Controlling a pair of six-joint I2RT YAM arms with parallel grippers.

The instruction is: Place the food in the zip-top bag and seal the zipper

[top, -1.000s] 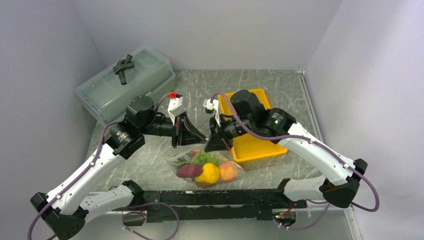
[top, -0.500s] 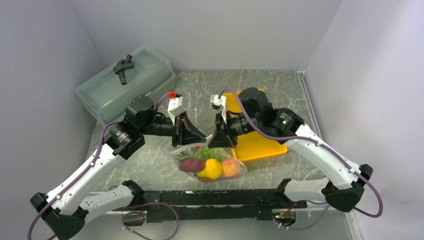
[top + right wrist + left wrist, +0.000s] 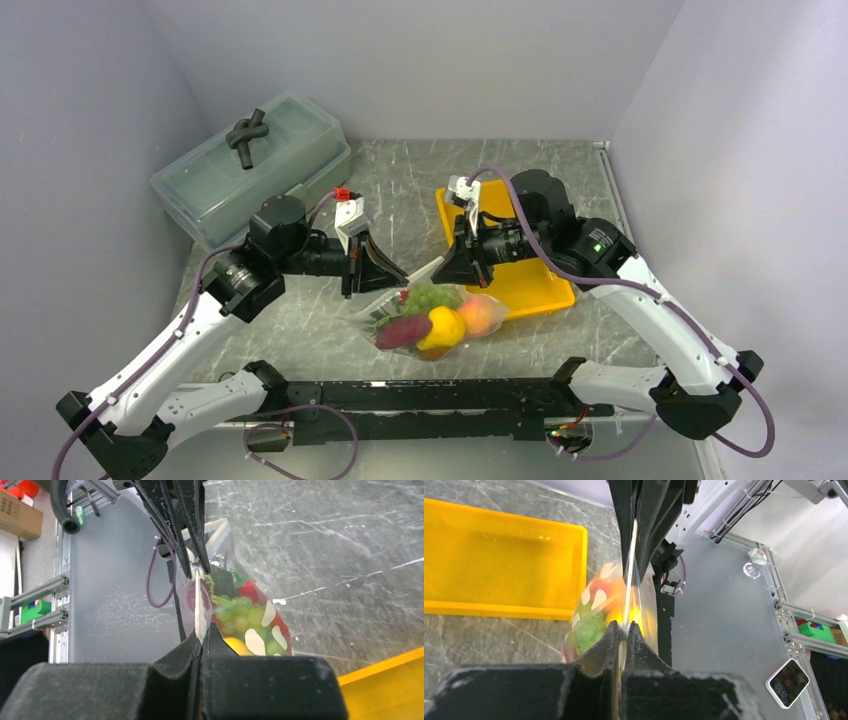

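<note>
Your left gripper (image 3: 623,627) and right gripper (image 3: 201,632) both pinch the zipper (image 3: 630,565), stretched left-to-right between them.

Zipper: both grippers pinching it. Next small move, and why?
Likely slide the right gripper along the zipper, away from the left gripper. Both are shut on the strip, the food is inside the zip-top bag, and the bag seems to extend past the right gripper.
</note>
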